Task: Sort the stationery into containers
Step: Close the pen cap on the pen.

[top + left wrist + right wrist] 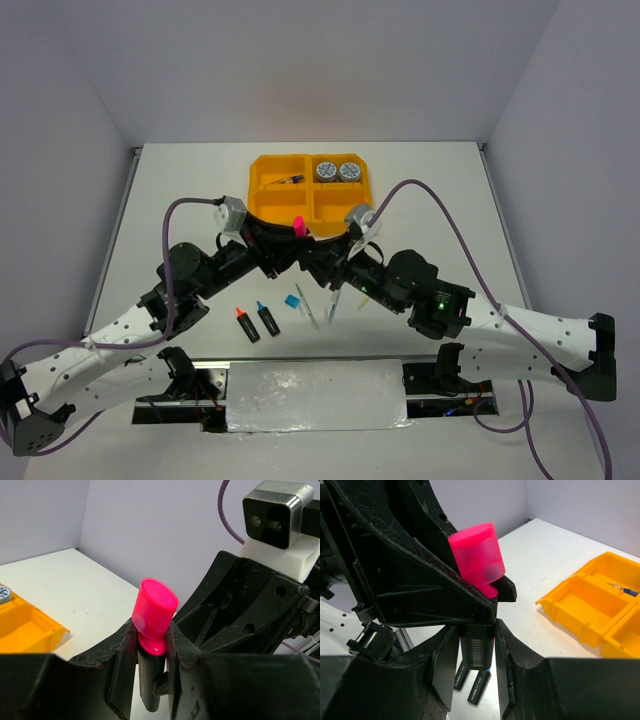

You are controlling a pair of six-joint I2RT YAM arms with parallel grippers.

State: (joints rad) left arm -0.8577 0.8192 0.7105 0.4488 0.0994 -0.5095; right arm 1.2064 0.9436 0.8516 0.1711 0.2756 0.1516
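From above you get only a pink dot: the pink-capped highlighter (298,225) is up off the bench (180,190), at the near edge of the orange tray (262,190), where your 2 arms meet nose to nose.

The wrist cameras tell you the rest. On the left wrist view, your left tool (150,647) is pinching the highlighter just under its cap. Its fingers are pressed on both sides of the black neck, and the cap leans to the right. On the right wrist view, your right tool (476,647) has the lower barrel clamped between its fingers, on the part with the white barcode print. So both tools grip 1 marker, left high, right low.

The barrel is black; the cap is glossy pink and flat on top.

Only the top view gives you the whole tray: 2 tape rolls (326,171) sit side by side in the far right compartment, and a thin dark item (286,181) is in the far left one. On the bench near the arms lie an orange-capped highlighter (246,324) and a blue-capped highlighter (267,318), with pale pens (308,307) just to their right.
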